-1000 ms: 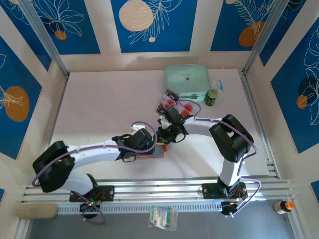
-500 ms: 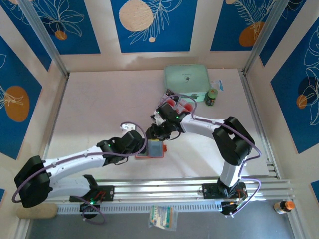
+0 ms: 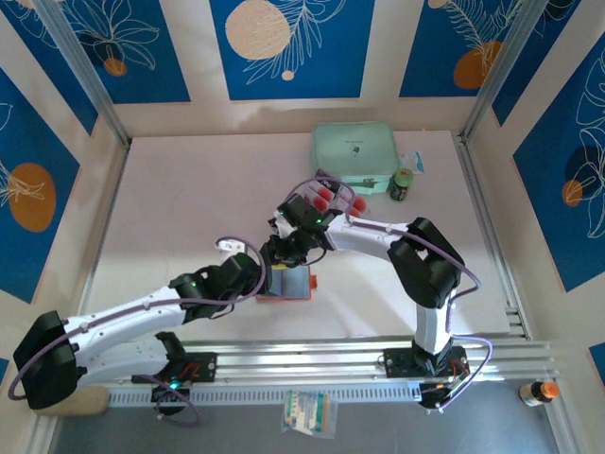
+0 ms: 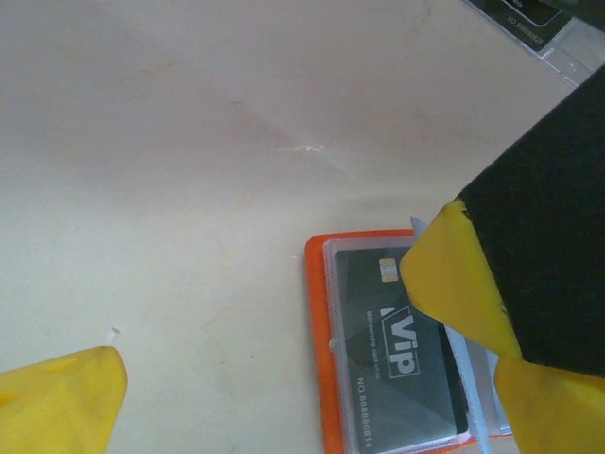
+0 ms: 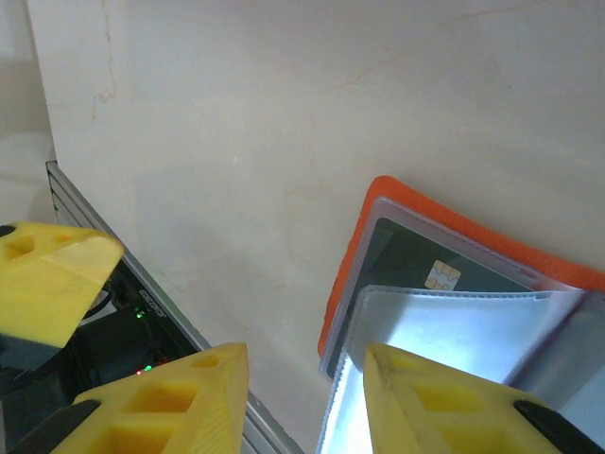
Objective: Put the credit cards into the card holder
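While the orange-red folding card holder is lying open on the pale table, close to the aluminium rail along the near edge, a dark grey chip card is sitting inside one of its clear sleeves. The left end effector is standing released. Its yellow fingers are spread wide, one over bare table beside the holder and the other hanging over the sleeve. The right end effector is hovering over the holder with its jaws parted and clamping nothing. One of its fingers is covering a loose clear sleeve, and whether it is touching that sleeve is hard to tell. Open table is stretching away to the left and towards the back wall. The pale credit cards with red dots are lying further back, partly hidden under the right arm, near the mint-green square case. Both wrist views are cutting off part of the holder.
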Motion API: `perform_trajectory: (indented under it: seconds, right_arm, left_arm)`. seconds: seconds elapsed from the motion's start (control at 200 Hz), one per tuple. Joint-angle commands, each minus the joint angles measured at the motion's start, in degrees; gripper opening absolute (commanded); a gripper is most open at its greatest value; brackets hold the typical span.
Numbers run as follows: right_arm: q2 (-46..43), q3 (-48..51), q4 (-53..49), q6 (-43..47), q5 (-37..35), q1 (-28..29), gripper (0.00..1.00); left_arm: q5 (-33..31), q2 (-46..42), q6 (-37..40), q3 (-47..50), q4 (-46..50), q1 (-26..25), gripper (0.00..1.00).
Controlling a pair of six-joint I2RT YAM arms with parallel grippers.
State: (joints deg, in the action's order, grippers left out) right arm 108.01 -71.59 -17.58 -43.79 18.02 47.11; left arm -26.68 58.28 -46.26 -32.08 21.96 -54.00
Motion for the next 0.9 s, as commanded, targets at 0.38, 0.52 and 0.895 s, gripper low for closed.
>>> perform_trajectory:
  seconds: [0.38, 0.52, 0.895]
  right_arm:
    - [6.8, -2.5, 3.6, -5.0, 3.3, 0.7, 0.37]
    - [6.0, -2.3, 4.0, -5.3, 3.8, 0.2, 0.36]
    - [1.1, -0.1, 5.3, -6.2, 4.2, -2.5, 0.36]
  left_arm:
    - [-0.7, -1.0, 0.0, 2.3, 0.8, 1.2, 1.00]
    - [0.0, 1.7, 1.0, 2.0, -0.5, 1.6, 1.00]
    - [2.2, 12.4, 2.9, -0.5, -5.3, 1.8, 1.00]
